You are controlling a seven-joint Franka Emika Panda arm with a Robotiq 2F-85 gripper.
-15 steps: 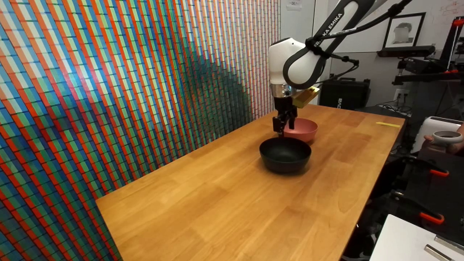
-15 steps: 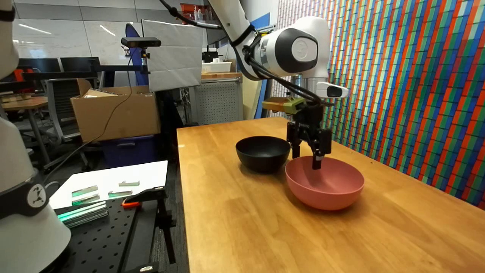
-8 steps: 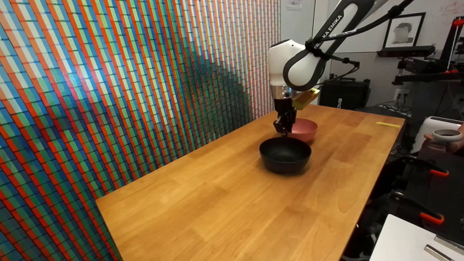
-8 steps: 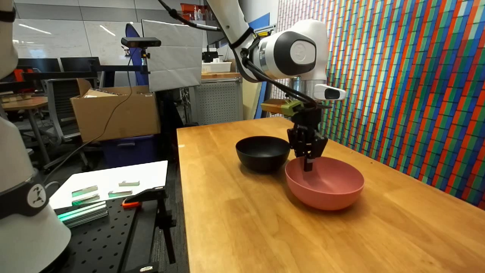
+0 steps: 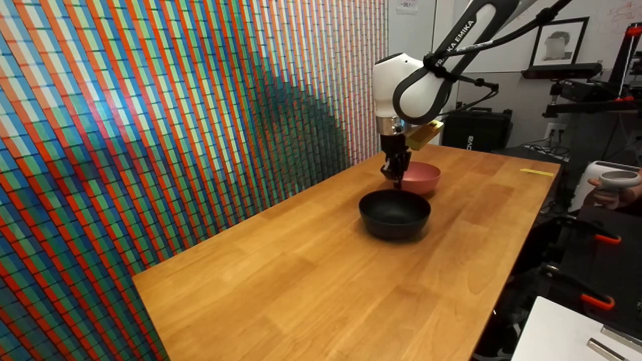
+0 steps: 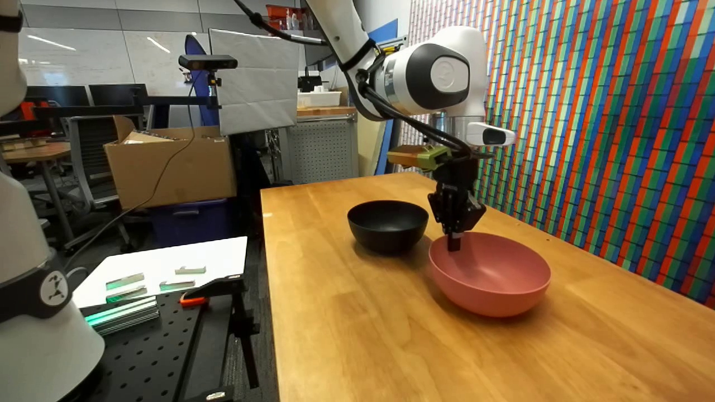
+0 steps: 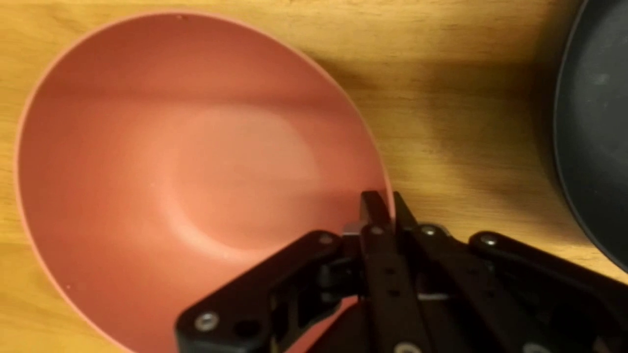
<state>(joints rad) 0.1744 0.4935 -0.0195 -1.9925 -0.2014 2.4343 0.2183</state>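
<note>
While the hand (image 7: pixel 385 200) pinches its thin rim (image 7: pixel 391 197), the smooth, round pink bowl (image 7: pixel 221 162) is probably plastic.

Here's the white-and-black arm (image 5: pixel 419 93), slanting in from the top in both exterior views, dark cables (image 6: pixel 414 121) strapped along it! At the bulky wrist (image 6: pixel 438 75) it bends, and below that everything drops near vertical. A silvery ring (image 5: pixel 391 125) sits right above the black gripper (image 7: pixel 386 206), nose pointed straight down. And in the wrist view, up close: 2 fingers (image 7: pixel 373 208) almost together, side by side, clamped, a mere sliver between them! The linkages (image 7: pixel 252 291) splay out on both sides, round bolt heads showing along their black bars.
</note>
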